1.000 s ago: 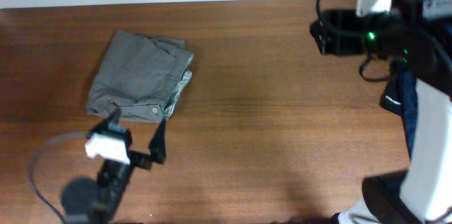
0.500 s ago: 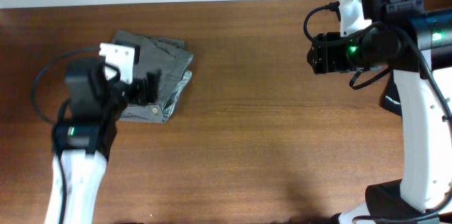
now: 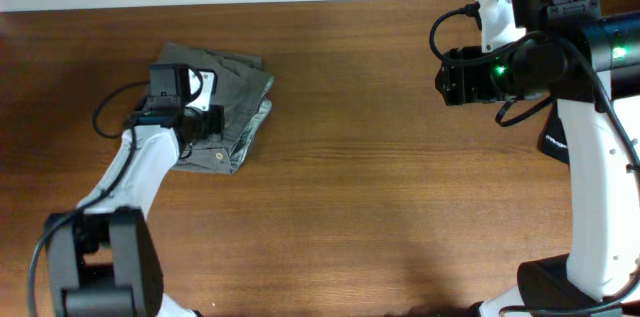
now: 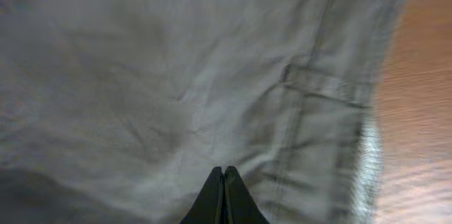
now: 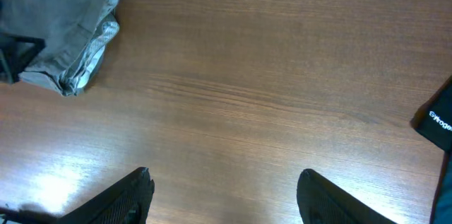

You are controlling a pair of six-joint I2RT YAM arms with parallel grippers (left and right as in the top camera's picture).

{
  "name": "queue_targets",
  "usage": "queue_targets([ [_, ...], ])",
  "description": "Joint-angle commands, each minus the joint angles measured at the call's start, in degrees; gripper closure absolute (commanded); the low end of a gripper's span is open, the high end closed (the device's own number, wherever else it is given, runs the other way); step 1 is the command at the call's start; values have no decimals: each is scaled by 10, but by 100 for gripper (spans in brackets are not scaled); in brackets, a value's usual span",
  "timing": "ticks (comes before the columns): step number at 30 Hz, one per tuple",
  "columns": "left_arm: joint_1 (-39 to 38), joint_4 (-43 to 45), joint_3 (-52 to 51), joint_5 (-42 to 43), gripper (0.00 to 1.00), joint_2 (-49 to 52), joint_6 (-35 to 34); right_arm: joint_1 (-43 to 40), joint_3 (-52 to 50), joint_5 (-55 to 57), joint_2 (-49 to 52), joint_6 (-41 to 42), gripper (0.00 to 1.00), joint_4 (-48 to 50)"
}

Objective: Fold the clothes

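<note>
Trousers [image 3: 225,82] folded on table [image 3: 400,187]; L claw [image 4: 224,181] closed over them, R claw [image 5: 222,181] spread wide.

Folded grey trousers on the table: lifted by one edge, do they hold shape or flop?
Likely flop: the trousers are soft, creased cloth with loose stacked layers at one edge. Probably light, so a push may bunch or slide them on the smooth wooden table.

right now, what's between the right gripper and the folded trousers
Only bare wooden table lies between the right gripper and the olive-grey trousers; the right wrist view shows that stretch.
</note>
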Motion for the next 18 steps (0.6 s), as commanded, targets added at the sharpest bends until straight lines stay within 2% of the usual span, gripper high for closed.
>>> queue_targets([
  [1, 15, 5, 12, -13, 97, 28, -26, 3, -2, 9, -6, -10, 30, -3],
  [6, 36, 42, 12, -13, 97, 76, -31, 3, -2, 9, -6, -10, 30, -3],
  [18, 54, 198, 40, -13, 97, 228, -31, 3, -2, 9, -6, -16, 33, -4],
])
